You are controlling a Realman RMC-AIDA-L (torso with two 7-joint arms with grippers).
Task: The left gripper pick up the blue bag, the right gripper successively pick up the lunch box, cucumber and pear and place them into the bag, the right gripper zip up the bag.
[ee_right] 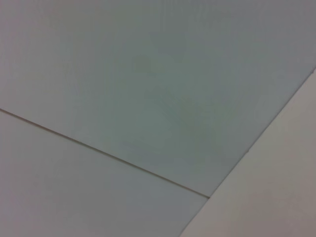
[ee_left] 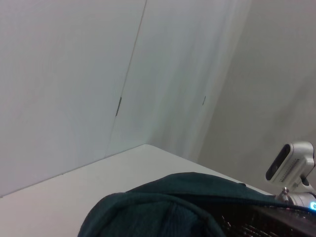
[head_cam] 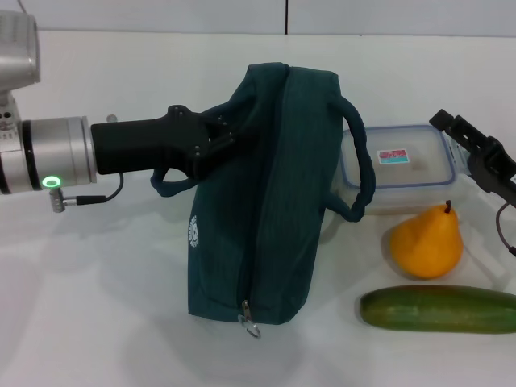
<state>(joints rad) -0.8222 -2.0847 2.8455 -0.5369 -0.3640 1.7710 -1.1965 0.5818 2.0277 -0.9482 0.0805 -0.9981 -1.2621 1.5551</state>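
The blue bag, dark teal with a white logo and a zipper pull at its near corner, stands on the white table, pulled up at its left top. My left gripper, on a silver green-lit wrist, is shut on the bag's upper left edge. The bag's fabric also shows at the bottom of the left wrist view. The lunch box lies behind the bag to the right. The pear stands in front of it, the cucumber in front of the pear. My right gripper hovers at the lunch box's right end.
One bag handle arches over the lunch box's left end; the other hangs under my left gripper. A grey wall bounds the far table edge. The right wrist view shows only wall panels and part of the table top.
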